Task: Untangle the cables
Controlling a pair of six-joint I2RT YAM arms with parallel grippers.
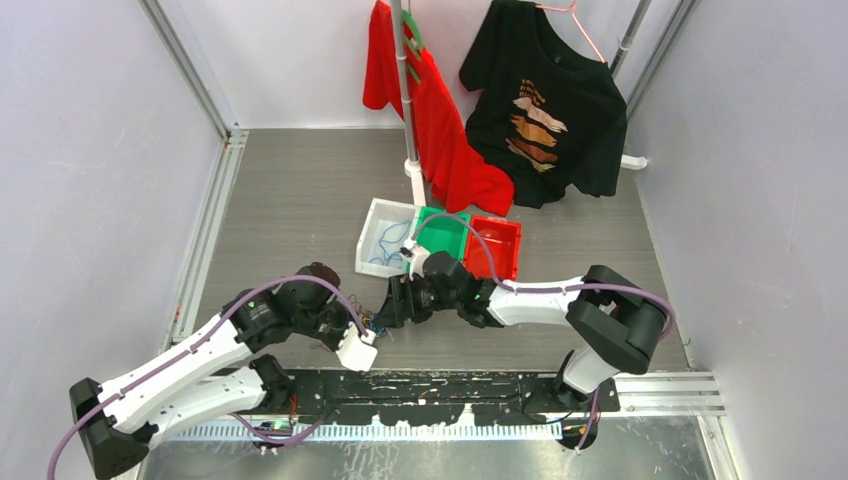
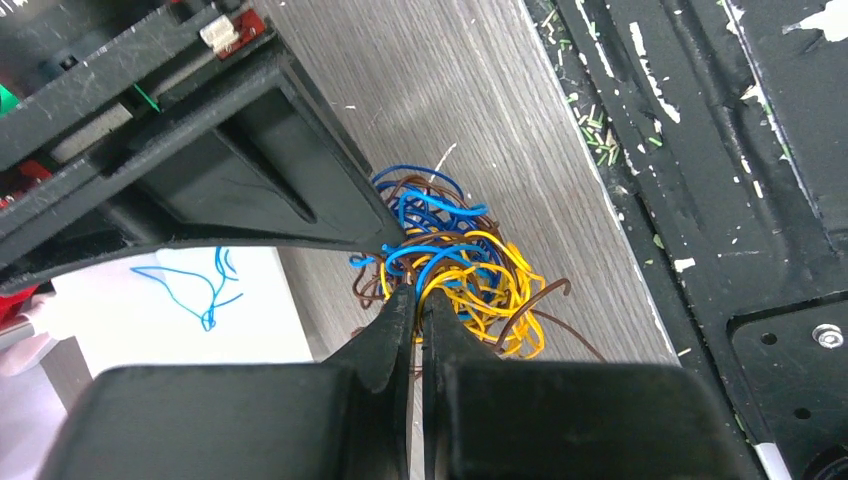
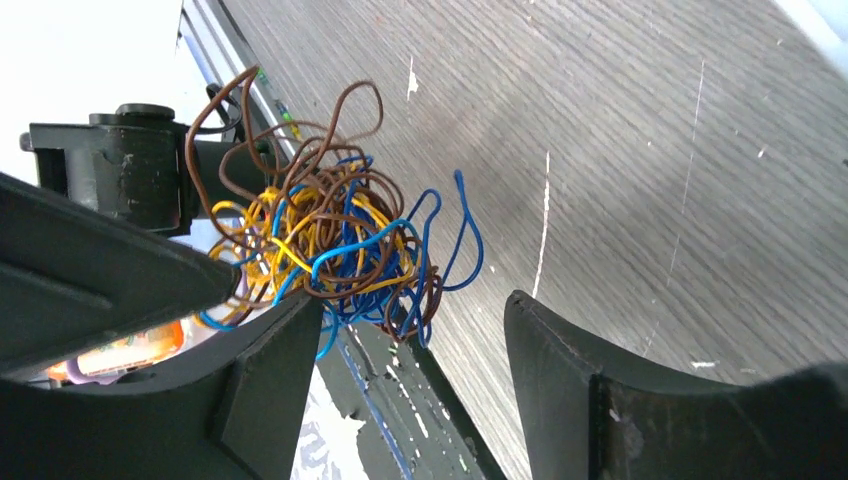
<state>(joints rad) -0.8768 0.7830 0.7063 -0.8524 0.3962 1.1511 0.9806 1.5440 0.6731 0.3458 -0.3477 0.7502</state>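
Nothing legible; print on the black T-shirt [image 1: 545,110] is unreadable.

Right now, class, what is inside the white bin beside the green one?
Loose blue cables lie on the floor of the white bin. The right arm covers the bin's near corner, so anything there cannot be seen.

You're seeing the left arm [image 1: 190,362] and right arm [image 1: 540,300] wearing white shells over black joints, lilac hoses [image 1: 450,216] trailing along both; gripper fingers [image 3: 570,370] showing scuffed matte black.
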